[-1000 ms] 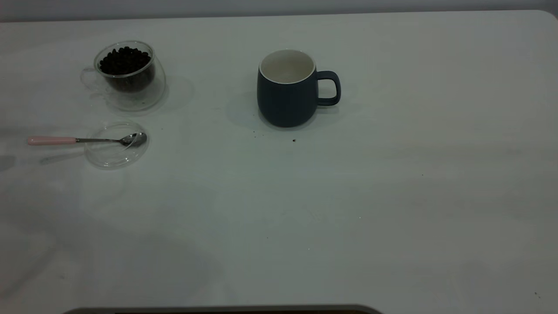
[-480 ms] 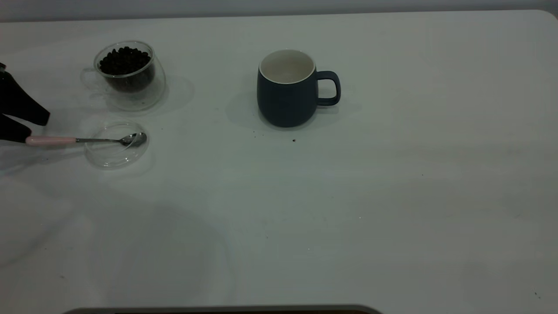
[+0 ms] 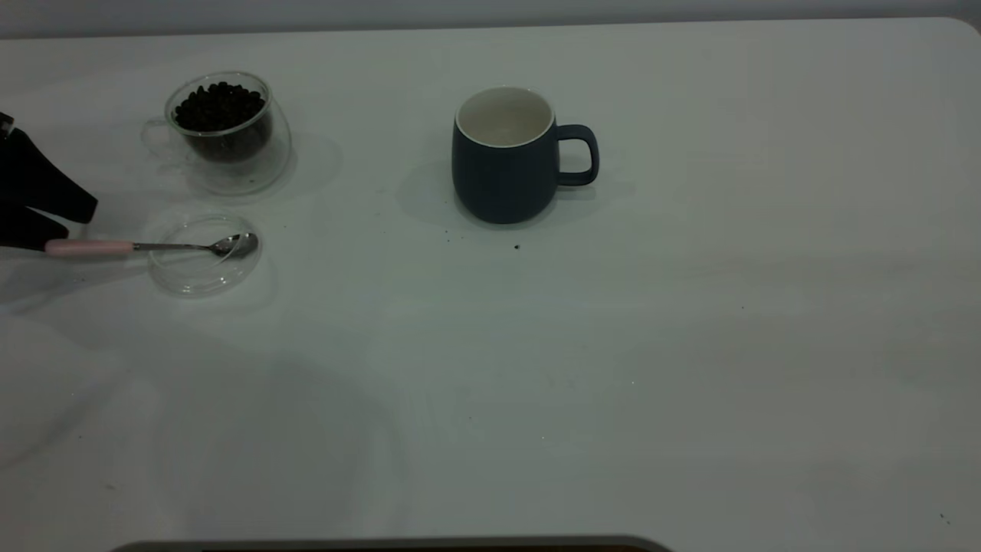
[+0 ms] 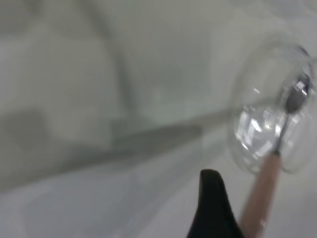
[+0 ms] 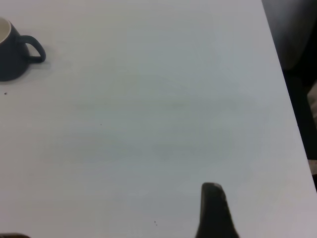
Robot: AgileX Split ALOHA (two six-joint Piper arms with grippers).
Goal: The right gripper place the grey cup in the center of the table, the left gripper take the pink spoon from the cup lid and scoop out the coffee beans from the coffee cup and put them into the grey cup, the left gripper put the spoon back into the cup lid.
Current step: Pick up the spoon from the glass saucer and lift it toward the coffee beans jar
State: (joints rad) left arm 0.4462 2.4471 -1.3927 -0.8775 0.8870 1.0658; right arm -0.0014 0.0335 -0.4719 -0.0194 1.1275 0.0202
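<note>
While left gripper [image 3: 65,224] fingers gape, pink spoon [image 3: 90,247] handle end lies just outside them.

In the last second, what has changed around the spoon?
The left hand came in from the table's left edge and now sits at the handle end of the pink spoon, open beside it; a grip is not visible. The spoon's bowl rests in the cup lid as before. The coffee cup, its coffee beans and the grey cup have not moved.
</note>
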